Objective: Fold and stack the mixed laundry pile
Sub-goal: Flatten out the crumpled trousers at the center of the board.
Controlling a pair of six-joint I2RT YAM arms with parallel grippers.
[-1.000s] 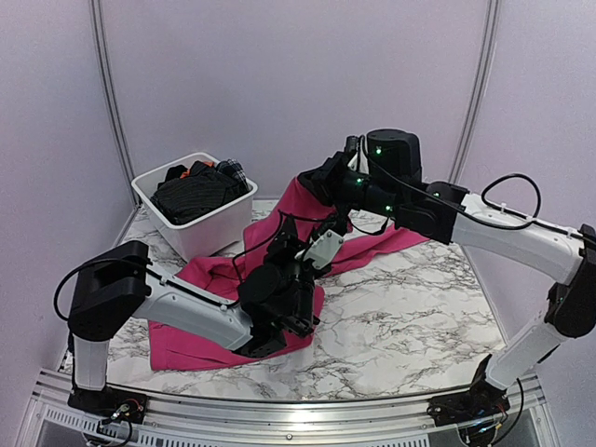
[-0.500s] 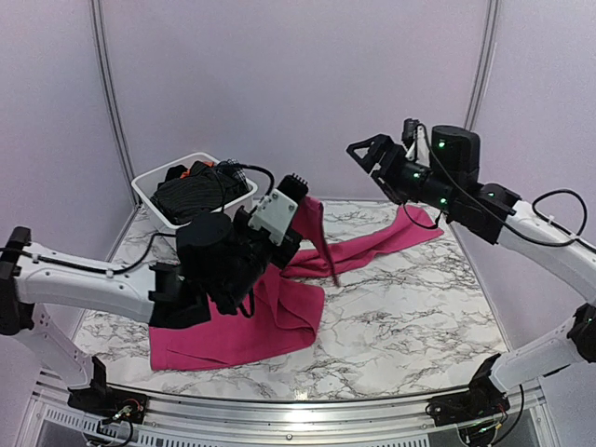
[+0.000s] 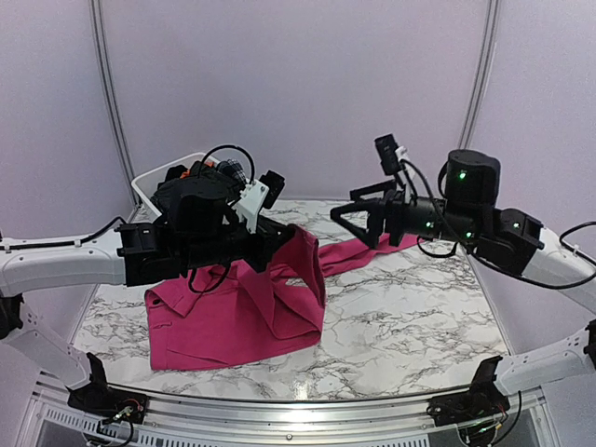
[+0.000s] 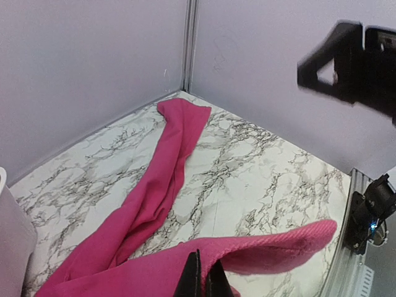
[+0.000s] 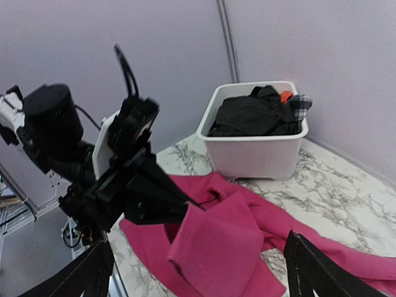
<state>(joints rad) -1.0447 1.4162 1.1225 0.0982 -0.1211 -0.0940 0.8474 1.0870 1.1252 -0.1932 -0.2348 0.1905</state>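
The marble tabletop fills the floor of the booth, and most of its left half lies under the magenta-pink cloth. The cloth is spread in loose folds toward the near left, and one long strip of it trails off to the far right corner by the back wall. Part of the cloth is raised off the surface in a hanging flap near the middle. At the far left stands the white tub, just beside the cloth's far edge. A black pinstriped shirt is heaped inside and fills most of it. The left tool is pinched tight on the raised fold of the magenta-pink cloth and holds it above the tabletop. The right tool hangs over the far right side with its jaws spread wide, nothing between them, apart from the cloth below. At the tub's far right rim a small plaid piece pokes out, and beside it sits a scrap of an orange garment.
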